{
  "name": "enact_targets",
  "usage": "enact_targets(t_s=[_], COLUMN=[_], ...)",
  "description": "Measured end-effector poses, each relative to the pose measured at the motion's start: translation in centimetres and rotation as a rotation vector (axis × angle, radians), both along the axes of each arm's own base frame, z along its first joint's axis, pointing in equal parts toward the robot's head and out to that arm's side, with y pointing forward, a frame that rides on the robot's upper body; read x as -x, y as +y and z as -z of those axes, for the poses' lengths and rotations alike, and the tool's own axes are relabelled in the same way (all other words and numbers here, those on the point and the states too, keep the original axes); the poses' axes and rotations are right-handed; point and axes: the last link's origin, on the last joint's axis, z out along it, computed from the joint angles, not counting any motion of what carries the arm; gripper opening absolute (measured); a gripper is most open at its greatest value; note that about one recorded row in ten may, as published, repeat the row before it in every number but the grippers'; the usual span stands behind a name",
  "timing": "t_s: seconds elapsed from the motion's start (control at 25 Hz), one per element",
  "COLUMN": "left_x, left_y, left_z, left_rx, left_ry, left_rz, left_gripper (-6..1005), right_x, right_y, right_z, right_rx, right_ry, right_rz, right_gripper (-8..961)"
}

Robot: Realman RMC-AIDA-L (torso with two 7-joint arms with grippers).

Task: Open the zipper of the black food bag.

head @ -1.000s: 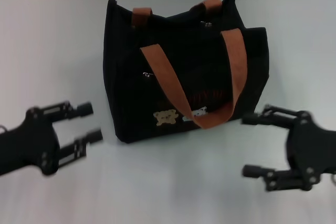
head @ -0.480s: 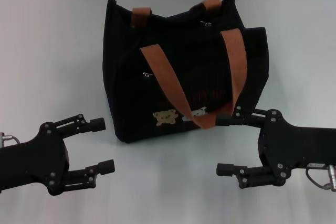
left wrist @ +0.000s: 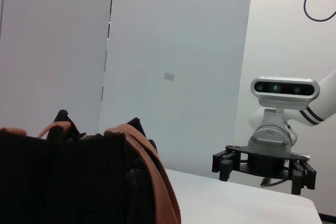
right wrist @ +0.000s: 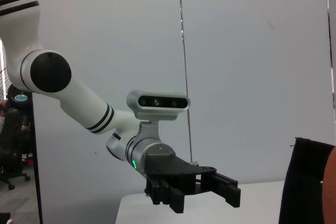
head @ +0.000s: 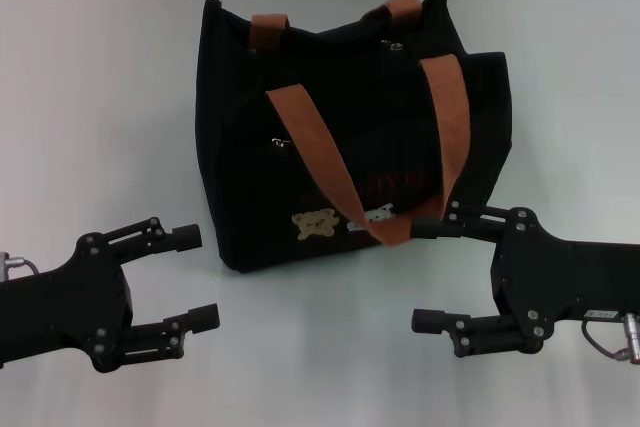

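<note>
Before me a plain white table [head: 90, 97] carries one boxy black fabric food bag [head: 250, 147], standing upright.

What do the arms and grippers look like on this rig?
Both grippers, left gripper and right gripper, are matte black, with flat bolted bodies and two slim fingers ending in blocky tips. The wrist views show glossy white arm links with black bands, a grey camera bar above each gripper, and a green light on the left wrist.

a: the zipper [head: 330, 42] along the black food bag [head: 350, 137] mouth, can you trace it?
b: no, it's dark on dark fabric, and the handles [head: 320, 162] cross it.
a: both wrist views?
b: each picture's edge cuts the bag off.
</note>
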Motion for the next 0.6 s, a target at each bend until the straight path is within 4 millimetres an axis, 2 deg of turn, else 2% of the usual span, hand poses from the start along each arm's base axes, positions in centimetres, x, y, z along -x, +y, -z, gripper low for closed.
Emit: enact_targets(t_s=[0.6], left_x=[-0.1], left_y=[0.14], left_z=[0.06], left_rx=[0.003], left_ry=[0.0], left_rz=[0.003], left_gripper=[802], right_x=[0.07], right_y=[-0.05], right_z=[0.12], right_rx=[0.007], right_ry=[0.004], right_rz=[0.002], right_gripper=[830])
